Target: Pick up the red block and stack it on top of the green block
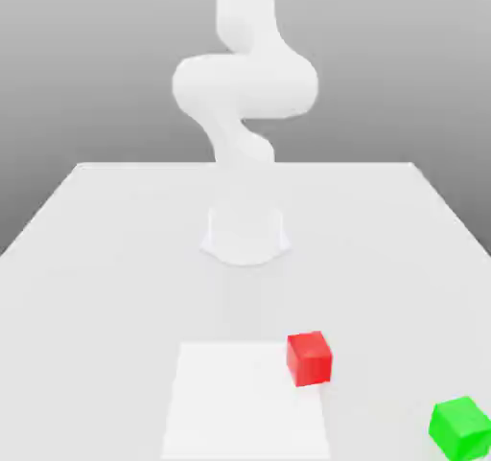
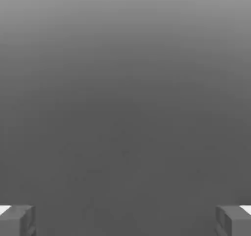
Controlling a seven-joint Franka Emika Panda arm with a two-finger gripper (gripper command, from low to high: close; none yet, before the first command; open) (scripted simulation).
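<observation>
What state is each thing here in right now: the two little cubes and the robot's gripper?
red block: resting on the table, not held.
green block: resting on the table, apart from the red one, nothing on top.
gripper: open, holding nothing.

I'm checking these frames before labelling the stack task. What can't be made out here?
- Green block, exterior view: its lower corner is cut by the picture's edge.
- Arm, exterior view: top cut by the upper edge.
- Gripper, hand view: open, fingertips cut off at the corners.
</observation>
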